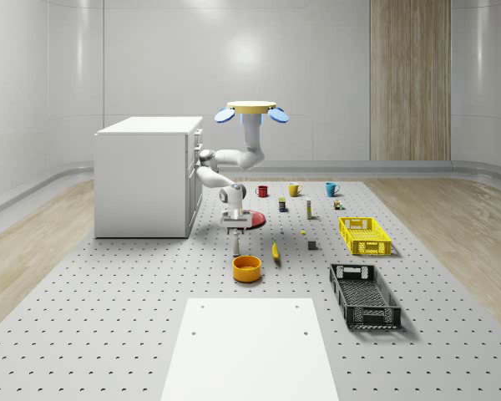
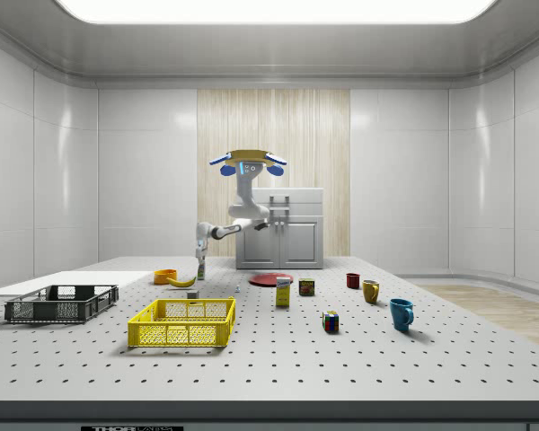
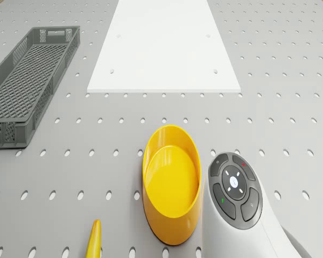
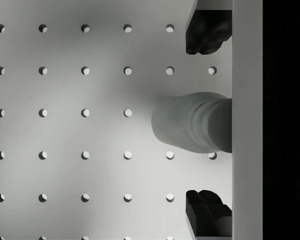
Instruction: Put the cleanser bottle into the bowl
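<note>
Our claw [image 1: 234, 227] hangs at the end of the downward-bent arm, just behind the bowl [image 1: 246, 268] in the whole-scene view, and a tall greyish thing — which we take for the cleanser bottle [image 1: 236, 241] — stands on the bench straight beneath it. In the wrist view the two dark fingertips [image 4: 205, 30] stand well apart on either side of the bottle's rounded grey top [image 4: 190, 122], and we see open bench between each tip and the bottle. So the fingers look spread around it, and we judge that the bottle is not gripped yet.

The drone [image 1: 251, 109] hovers in the air above the bench [image 1: 108, 334], near the white cabinet [image 1: 146, 175] and roughly over the red plate [image 1: 252, 220].

As for progress, the bottle is not yet in the bowl. In the drone view the yellow bowl [image 3: 171, 183] is empty, and the arm's wrist [image 3: 237, 199] sits just beside its rim. From the side view the bottle [image 2: 200, 268] seems to reach down to the bench; it is not lifted yet. What is left, as we judge it — close the fingers on the bottle, lift it, carry it the short way over the bowl's rim, lower it inside, let go. A banana [image 1: 275, 251] lies near the bowl, clear of that path.
</note>
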Robot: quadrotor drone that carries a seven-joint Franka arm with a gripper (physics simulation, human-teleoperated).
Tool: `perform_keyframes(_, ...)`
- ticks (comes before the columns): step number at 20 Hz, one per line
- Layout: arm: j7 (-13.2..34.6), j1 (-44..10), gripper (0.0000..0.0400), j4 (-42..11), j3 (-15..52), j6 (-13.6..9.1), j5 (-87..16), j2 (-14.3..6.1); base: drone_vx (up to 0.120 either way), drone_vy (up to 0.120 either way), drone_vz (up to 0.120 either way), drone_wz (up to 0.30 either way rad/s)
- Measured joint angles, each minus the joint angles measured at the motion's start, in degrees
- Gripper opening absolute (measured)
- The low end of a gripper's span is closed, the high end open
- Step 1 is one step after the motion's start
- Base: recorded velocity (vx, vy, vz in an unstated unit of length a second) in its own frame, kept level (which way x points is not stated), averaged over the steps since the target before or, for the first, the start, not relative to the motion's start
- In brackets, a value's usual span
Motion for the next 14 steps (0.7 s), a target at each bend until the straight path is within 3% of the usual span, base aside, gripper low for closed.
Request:
perform_keyframes(8, -0.02, -0.13, 0.04, 0.3, -0.49, 0.17, -0.49, 0.19, 0.0, 0.0, 0.0, 0.0)
perform_keyframes(9, -0.02, -0.14, 0.034, 0.33, -0.55, 0.19, -0.54, 0.21, 0.0, 0.0, 0.0, 0.0)
perform_keyframes(11, -0.03, -0.15, 0.0255, 0.37, -0.62, 0.2, -0.62, 0.26, 0.0, 0.0, 0.0, 0.0)
perform_keyframes(14, -0.04, -0.15, 0.0186, 0.41, -0.68, 0.2, -0.69, 0.31, 0.0, 0.0, 0.0, 0.0)
